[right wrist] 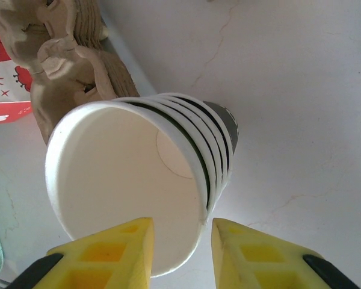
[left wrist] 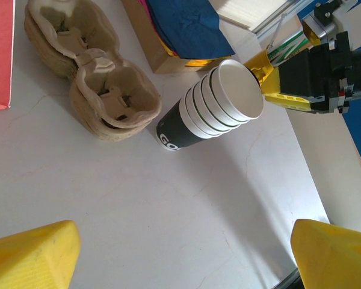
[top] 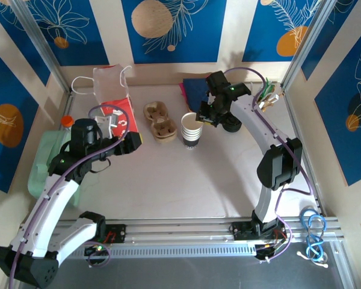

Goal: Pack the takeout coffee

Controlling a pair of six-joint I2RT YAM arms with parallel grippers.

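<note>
Beside the carrier (left wrist: pixel 102 96), right gripper (right wrist: pixel 182 253) straddles the rim of the top cup (right wrist: pixel 120 180), jaws narrow; next up, pinch and lift. Meanwhile left gripper (left wrist: pixel 183 256) gapes wide.

Arms: we count two, the left arm (top: pixel 51 205) and the right arm (top: pixel 278 162).
Grippers: two, the left gripper (top: pixel 136 141) and the right gripper (top: pixel 200 118), one on each arm.
Yellow fingers (right wrist: pixel 117 250): we see two on each gripper, four in all.
Paper cups (top: pixel 191 129): one nested stack. We make out at least four white rims but cannot tell the exact number.
Pulp carrier (top: pixel 159 121): one pile with two wells — how many are nested we cannot tell.
Paper bag (top: pixel 108 84): one.
Blue napkins (top: pixel 195 91): one pile.
Orange-capped bottle (top: pixel 67 121): one.
Green tub (top: pixel 41 168): one.
Blue cable coil (top: pixel 313 233): one.
</note>
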